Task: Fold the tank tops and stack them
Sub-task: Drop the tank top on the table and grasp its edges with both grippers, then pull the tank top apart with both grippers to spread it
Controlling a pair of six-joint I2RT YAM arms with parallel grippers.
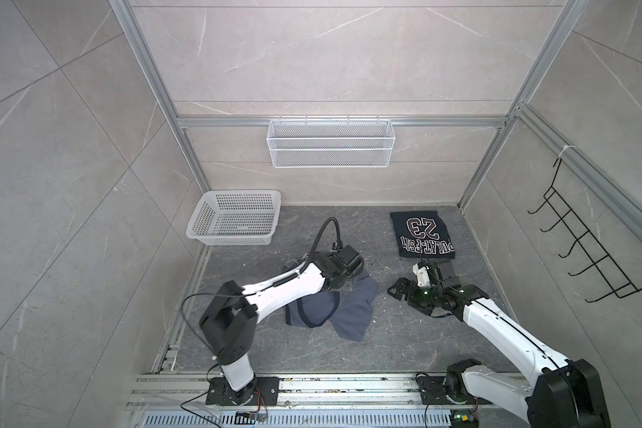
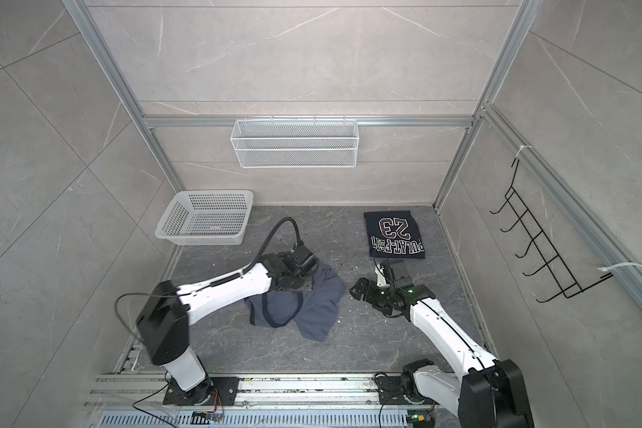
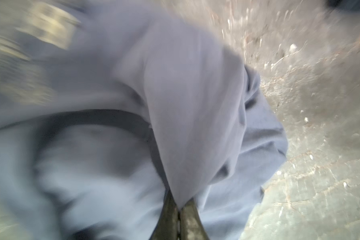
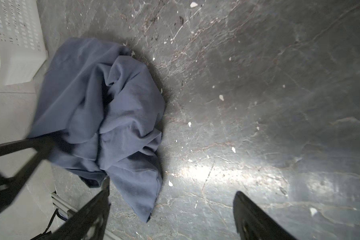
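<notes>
The slate blue-grey tank top [image 1: 345,315] [image 2: 319,311] lies crumpled in the middle of the dark floor. My left gripper [image 3: 180,207] is shut on a fold of this top [image 3: 185,104], and the cloth rises in a peak to the pinched jaws. In both top views the left wrist [image 1: 343,285] covers the top's far edge. The near-black navy tank top [image 1: 425,233] [image 2: 395,233] with the "23" print lies folded at the back right. My right gripper [image 1: 397,291] [image 4: 173,191] stands open and empty just right of the slate top [image 4: 104,104].
A white perforated plastic basket [image 1: 234,218] [image 4: 15,41] sits at the back left corner. A white wire basket [image 1: 330,142] hangs on the back wall and a black hook rack [image 1: 586,252] on the right wall. Metal rails [image 1: 312,389] run along the front edge.
</notes>
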